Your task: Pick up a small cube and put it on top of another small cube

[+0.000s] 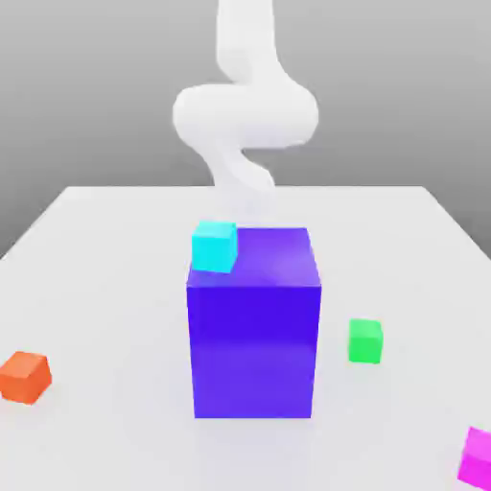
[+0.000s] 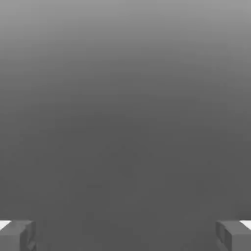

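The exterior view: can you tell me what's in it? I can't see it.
A big blue-purple block stands mid-table with a cyan cube on its top corner. An orange cube, green cube and magenta cube sit around it; the white arm rises behind.

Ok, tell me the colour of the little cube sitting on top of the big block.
Cyan cube, clearest in the exterior view.

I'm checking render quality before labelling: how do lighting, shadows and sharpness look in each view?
Exterior view: soft, even light; the white table carries only faint shadows, a pale sheen in front of the blue-purple block; the white arm looks blurred and washed out. Hand view: a smooth grey gradient, with the open hand showing its fingertips at the corners.
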`<state>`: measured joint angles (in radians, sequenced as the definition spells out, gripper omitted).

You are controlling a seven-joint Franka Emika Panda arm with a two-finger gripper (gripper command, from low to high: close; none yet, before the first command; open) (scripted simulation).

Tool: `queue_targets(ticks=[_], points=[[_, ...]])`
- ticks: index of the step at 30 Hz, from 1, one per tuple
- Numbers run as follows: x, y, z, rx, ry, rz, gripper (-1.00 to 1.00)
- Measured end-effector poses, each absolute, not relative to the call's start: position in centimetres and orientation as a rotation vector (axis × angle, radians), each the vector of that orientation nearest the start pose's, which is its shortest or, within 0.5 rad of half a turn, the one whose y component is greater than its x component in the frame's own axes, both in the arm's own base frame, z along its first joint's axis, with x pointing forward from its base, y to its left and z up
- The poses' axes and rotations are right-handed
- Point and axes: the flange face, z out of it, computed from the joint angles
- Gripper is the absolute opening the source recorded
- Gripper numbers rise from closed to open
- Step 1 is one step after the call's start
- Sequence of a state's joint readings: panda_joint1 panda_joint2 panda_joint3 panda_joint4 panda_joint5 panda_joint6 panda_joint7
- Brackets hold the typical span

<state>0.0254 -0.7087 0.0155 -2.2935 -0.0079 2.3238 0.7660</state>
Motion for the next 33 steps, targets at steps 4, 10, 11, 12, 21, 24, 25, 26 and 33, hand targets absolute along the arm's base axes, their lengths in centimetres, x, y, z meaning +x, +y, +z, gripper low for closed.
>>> queue_targets(ticks=[4, 10, 11, 12, 21, 24, 25, 26, 33], points=[[42.6, 5.0, 63.4, -2.677, 0.814, -0.872, 0.00], [47.8, 10.5, 54.9, -2.860, 0.573, -0.707, 0.00], [48.4, 11.4, 53.3, -2.887, 0.530, -0.678, 0.00], [49.0, 12.4, 51.7, -2.912, 0.485, -0.648, 0.00], [50.7, 21.8, 36.6, -3.076, 0.031, -0.354, 0.00], [50.3, 24.1, 31.2, -3.103, -0.106, -0.248, 0.00], [50.0, 24.9, 29.4, -3.109, -0.155, -0.212, 0.00], [49.6, 25.7, 27.6, -3.113, -0.205, -0.176, 0.00], [46.9, 29.3, 15.9, -3.110, -0.438, -0.004, 0.00]])
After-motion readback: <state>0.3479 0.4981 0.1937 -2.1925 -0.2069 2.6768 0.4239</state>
